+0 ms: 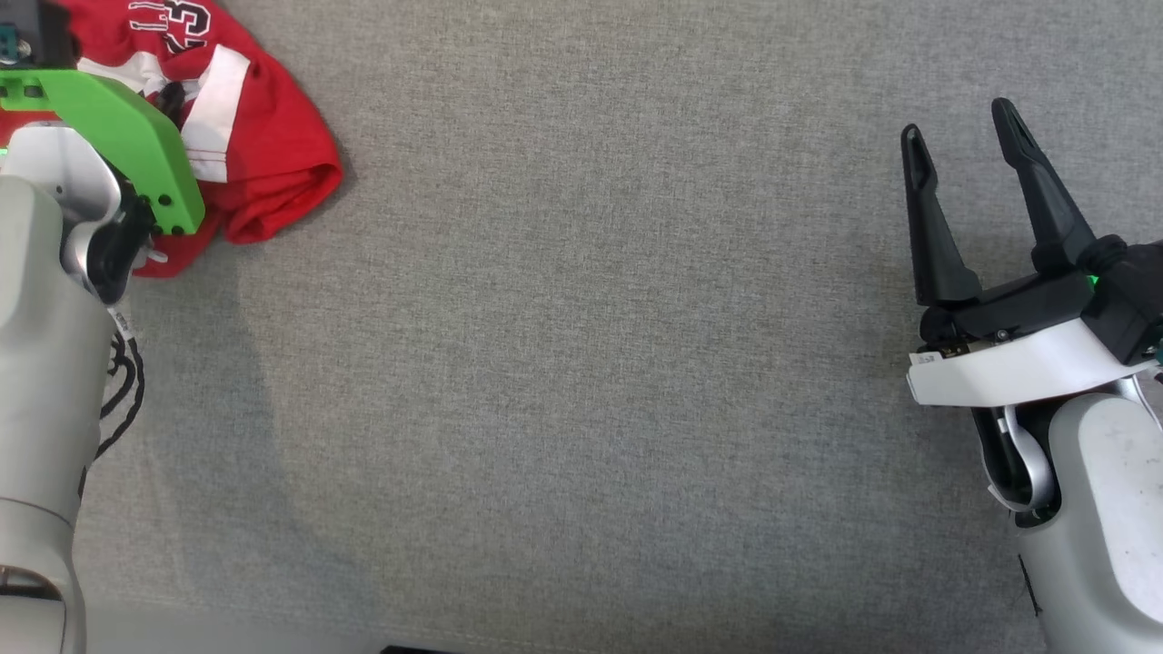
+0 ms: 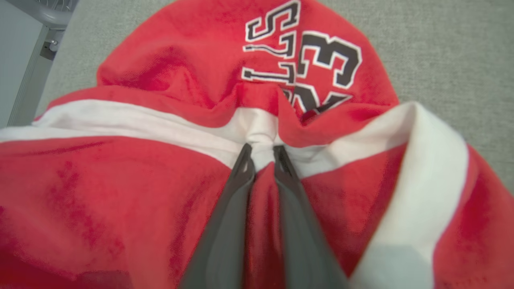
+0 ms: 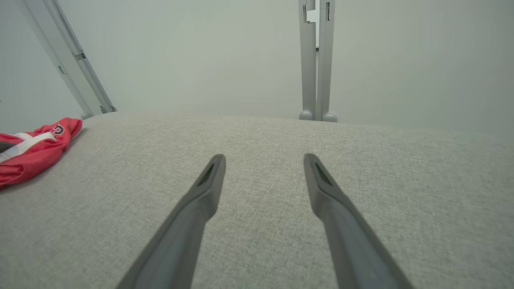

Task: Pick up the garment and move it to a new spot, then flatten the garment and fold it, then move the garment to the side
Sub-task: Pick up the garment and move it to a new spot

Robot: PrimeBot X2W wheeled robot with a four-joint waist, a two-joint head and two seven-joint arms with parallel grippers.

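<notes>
My left tool [image 2: 262,154] is pressed nearly shut, pinching a raised ridge of the garment [image 2: 152,192] right where a white stripe [image 2: 132,120] crosses the red. I judge the grip sits there because a bunched fold gives thin cloth something to be lifted by, ready for the move to a new spot. The garment is a soft, slightly fuzzy red jersey, crumpled into rounded, puffy folds, and it lies toward the far left corner of the worktop [image 1: 581,363]. Just past the pinch, black lettering [image 2: 321,60] edged in white buckles over a hump.

The worktop itself is flat, covered in grey woven fabric with a fine grain. Over the worktop's right side my right tool [image 1: 959,123] hangs spread wide and holds nothing, probably left free for the flattening. Beyond the worktop's far edge, pale metal posts [image 3: 317,60] rise against a plain wall.
</notes>
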